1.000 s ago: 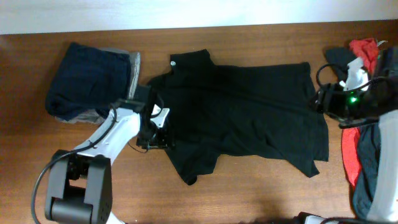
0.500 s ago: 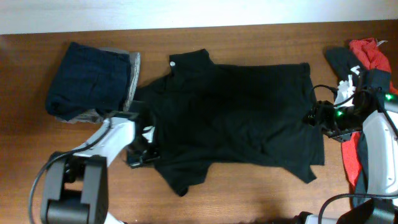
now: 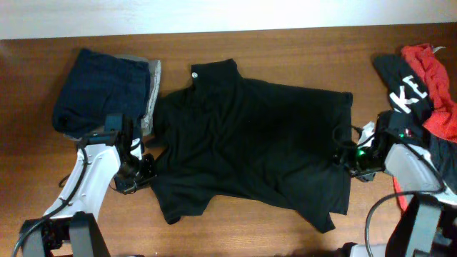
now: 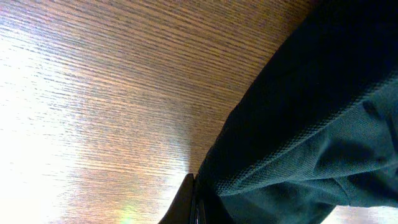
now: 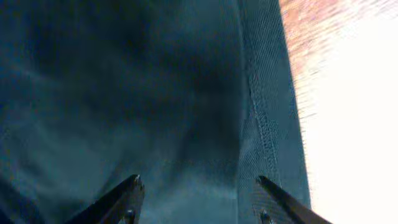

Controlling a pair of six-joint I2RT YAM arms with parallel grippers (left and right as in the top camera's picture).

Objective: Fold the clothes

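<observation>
A large black shirt [image 3: 250, 135] lies spread across the middle of the table, its small white round logo [image 3: 195, 71] at the end of the back-left sleeve. My left gripper [image 3: 141, 171] is shut on the shirt's left edge. In the left wrist view its fingers [image 4: 195, 199] are pressed together, with black fabric [image 4: 311, 112] bunched against them. My right gripper [image 3: 345, 158] stands open over the shirt's right hem. In the right wrist view its two fingertips [image 5: 198, 183] straddle the dark cloth [image 5: 155, 93] beside the stitched hem [image 5: 264, 124].
A folded navy garment [image 3: 103, 93] rests on grey cloth [image 3: 151, 86] at the back left. At the right edge lies a pile with a red garment [image 3: 432, 68] and a black one with white lettering [image 3: 403, 93]. Bare wood table [image 3: 250, 228] runs along the front.
My left gripper has shut on the shirt's left edge and pulled it left and forward. The right gripper has come down and left from the pile onto the shirt's right hem.
</observation>
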